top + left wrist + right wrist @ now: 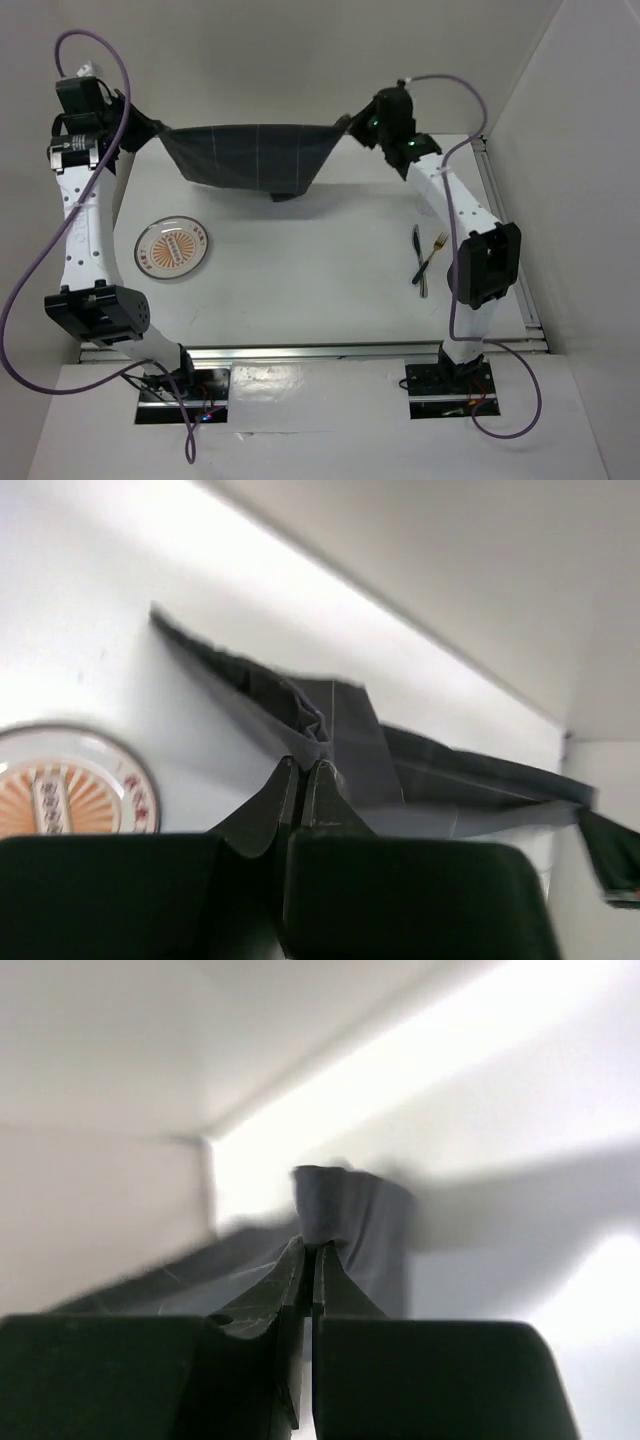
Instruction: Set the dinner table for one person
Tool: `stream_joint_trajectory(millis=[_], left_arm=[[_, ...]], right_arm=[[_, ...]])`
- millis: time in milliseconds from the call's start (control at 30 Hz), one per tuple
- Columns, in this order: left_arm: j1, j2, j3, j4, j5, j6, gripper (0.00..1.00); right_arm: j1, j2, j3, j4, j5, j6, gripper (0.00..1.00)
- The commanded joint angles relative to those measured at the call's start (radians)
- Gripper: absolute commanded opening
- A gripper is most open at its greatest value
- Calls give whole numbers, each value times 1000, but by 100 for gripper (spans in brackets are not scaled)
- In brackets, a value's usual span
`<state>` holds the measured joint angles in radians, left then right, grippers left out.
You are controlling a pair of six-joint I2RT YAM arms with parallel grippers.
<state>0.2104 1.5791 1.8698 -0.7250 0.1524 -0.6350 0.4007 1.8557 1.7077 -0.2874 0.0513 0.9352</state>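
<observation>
The dark grey checked cloth mat [255, 155] hangs stretched in the air over the far part of the white dinner table [300, 280]. My left gripper [152, 130] is shut on its left corner; in the left wrist view [303, 765] the cloth [345, 735] bunches at the fingertips. My right gripper [352, 124] is shut on its right corner, and the right wrist view [313, 1248] shows cloth [350, 1210] pinched between the tips. The mat's lower tip sags near the table.
An orange-patterned plate [173, 247] lies on the table's left side and also shows in the left wrist view [65, 785]. A fork [434, 252] and a dark knife [419, 262] lie at the right, near the right arm. Walls enclose the table's back and sides.
</observation>
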Motion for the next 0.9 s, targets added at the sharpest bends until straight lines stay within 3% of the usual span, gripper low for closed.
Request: stream_joint_trajectory(millis=[0,67,200,500,700,867], left_arm=[[42,7,124,21,96,-41,0],[63,-24,97,76,157,-69,0],[86,-138,-77,211,231,-132,0],[86,-393,-225,188,335,-123,0],[47,-447,-164,125,280,-81,0],[38,-407,-107,157,280,-72,0]], right_arm=[[-63,-36,206,-59,-36,-162,0],[-76,-47,299,-85,-54,-190,0],[-86,-145,326,-133,-54,-233,0],[-86,-479,150,-266,-21,-285,0],[-86,-536,196,-406,2,-308,0],[-86,-512,219,-411,24,-319,0]])
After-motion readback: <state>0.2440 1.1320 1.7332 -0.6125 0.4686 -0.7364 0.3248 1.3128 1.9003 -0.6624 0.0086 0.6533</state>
